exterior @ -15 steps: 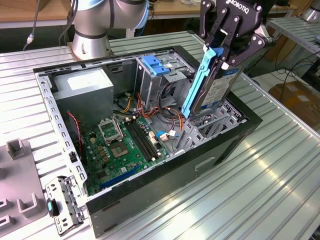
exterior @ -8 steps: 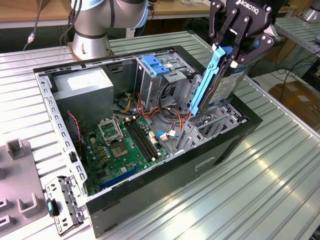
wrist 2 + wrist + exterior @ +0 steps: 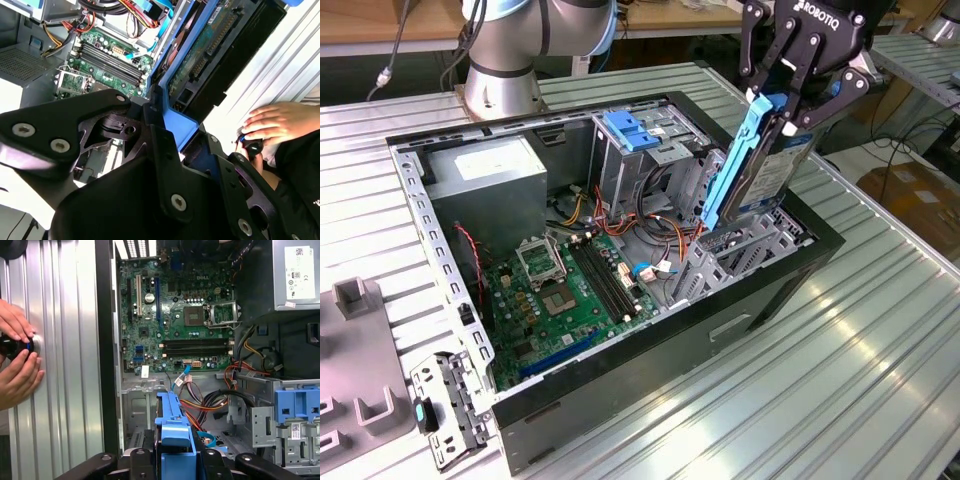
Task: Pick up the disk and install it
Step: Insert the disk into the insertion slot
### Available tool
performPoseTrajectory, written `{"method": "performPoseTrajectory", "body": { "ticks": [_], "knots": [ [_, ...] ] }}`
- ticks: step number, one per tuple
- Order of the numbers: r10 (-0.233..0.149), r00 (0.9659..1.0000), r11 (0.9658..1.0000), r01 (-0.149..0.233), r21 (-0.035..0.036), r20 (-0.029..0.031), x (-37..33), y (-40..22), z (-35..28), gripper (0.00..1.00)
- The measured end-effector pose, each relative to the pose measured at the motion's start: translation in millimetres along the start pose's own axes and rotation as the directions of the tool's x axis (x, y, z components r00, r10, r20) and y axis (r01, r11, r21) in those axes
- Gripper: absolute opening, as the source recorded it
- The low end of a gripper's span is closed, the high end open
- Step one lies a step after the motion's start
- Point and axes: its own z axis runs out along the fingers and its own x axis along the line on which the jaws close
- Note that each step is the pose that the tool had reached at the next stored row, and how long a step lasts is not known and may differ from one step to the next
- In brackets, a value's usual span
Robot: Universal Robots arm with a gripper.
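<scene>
The pincer (image 3: 790, 110) is pinched on the upper end of the disk (image 3: 770, 170), its black fingers clamped on either side of the bright blue plastic bracket. The disk hangs tilted over the front corner of the open computer case (image 3: 620, 370), its lower end at the mouth of the grey metal drive cage (image 3: 740, 250). Whether it has entered the guides cannot be told. The step in hand looks like seating the disk. To do it well, the bracket's edges likely need to line up square with the cage's slotted walls, since a tilted entry could jam the plastic against thin sheet metal. The bundle of orange and red cables (image 3: 650, 225) beside the cage should stay clear of the path. The disk's body is flat, rigid, silver metal with a printed label. The bracket appears smooth and slightly flexible, so a firm hold matters. Below lies the green motherboard (image 3: 570, 290), studded with sockets, inside a box of perforated steel. The case rests on a ribbed aluminium table (image 3: 820, 400). In the first wrist view, a person's hands (image 3: 17, 355) rest on a small dark knob at the table's edge.
</scene>
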Motion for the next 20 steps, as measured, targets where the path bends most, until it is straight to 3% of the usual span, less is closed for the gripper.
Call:
{"method": "performPoseTrajectory", "body": {
  "ticks": [5, 11, 20],
  "knots": [
    [0.0, 1.0, 1.0, 0.0, 0.0, 0.0001, -1.8, -3.5, 3.0, 0.37],
    [0.0, 1.0, 1.0, 0.0, 0.0, 0.0001, -1.6, -3.6, 16.6, 0.37],
    [-0.001, 1.0, 1.0, 0.001, 0.0, -0.0001, 1.9, -3.8, 24.3, 0.37]
  ]
}}
